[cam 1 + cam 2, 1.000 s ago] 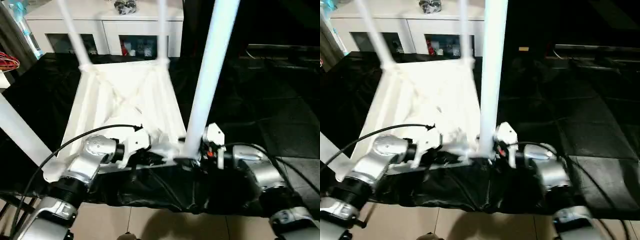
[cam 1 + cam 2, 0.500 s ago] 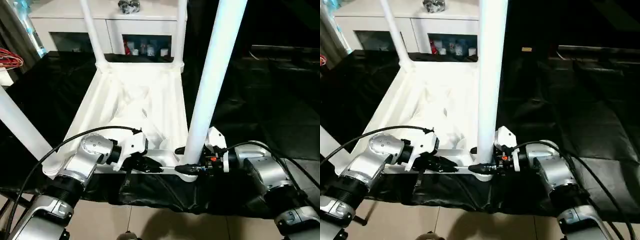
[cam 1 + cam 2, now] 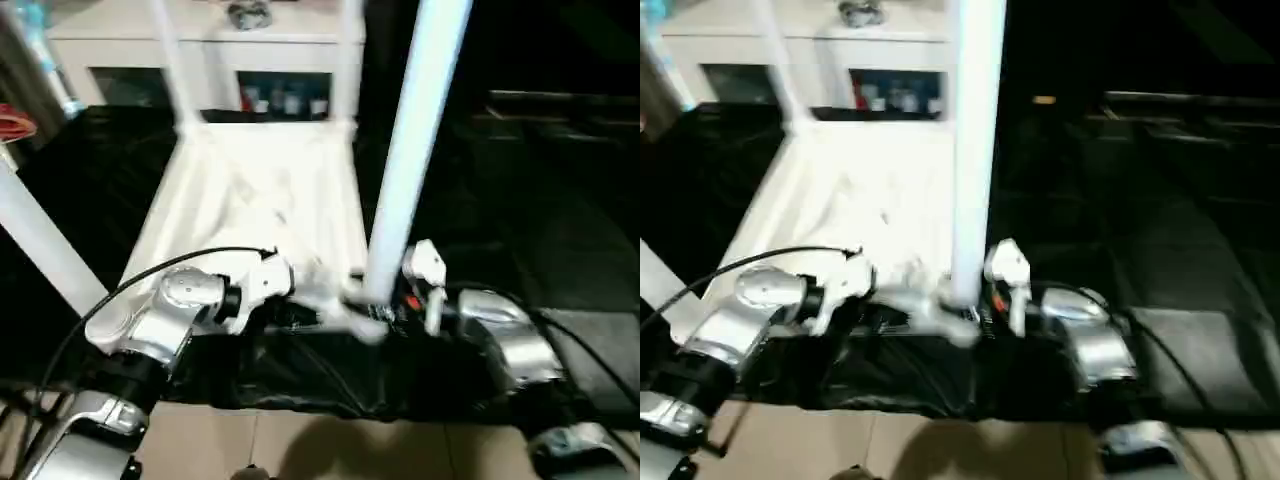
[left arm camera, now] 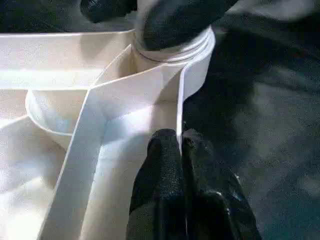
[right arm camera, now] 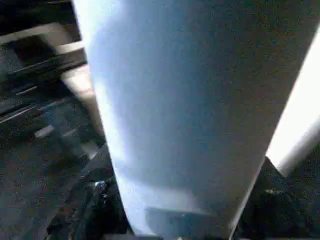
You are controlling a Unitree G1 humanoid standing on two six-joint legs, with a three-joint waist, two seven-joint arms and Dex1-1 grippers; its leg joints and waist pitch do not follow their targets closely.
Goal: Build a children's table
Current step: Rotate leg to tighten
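Note:
The children's table lies upside down: its white tabletop (image 3: 260, 190) rests on a black sheet, ribbed underside up. Legs stand in its corners: two far ones (image 3: 165, 50) (image 3: 348, 60), a near left one (image 3: 40, 245), and a near right leg (image 3: 410, 150). My left gripper (image 4: 179, 137) is shut on the tabletop's thin near rim (image 4: 181, 95), beside the near right corner socket. My right gripper (image 3: 375, 310) holds the base of the near right leg (image 5: 170, 100), with a black finger (image 5: 95, 210) on either side of it.
A white glass-door cabinet (image 3: 250, 60) stands behind the tabletop. The black sheet (image 3: 520, 200) spreads far to the right. Its near edge hangs over a tiled floor (image 3: 300, 440). Red wires (image 3: 15, 125) lie at the far left.
The right gripper's fingers have drawn in around the base of the near right leg. The left gripper has kept its grip on the rim. The head camera has shifted.

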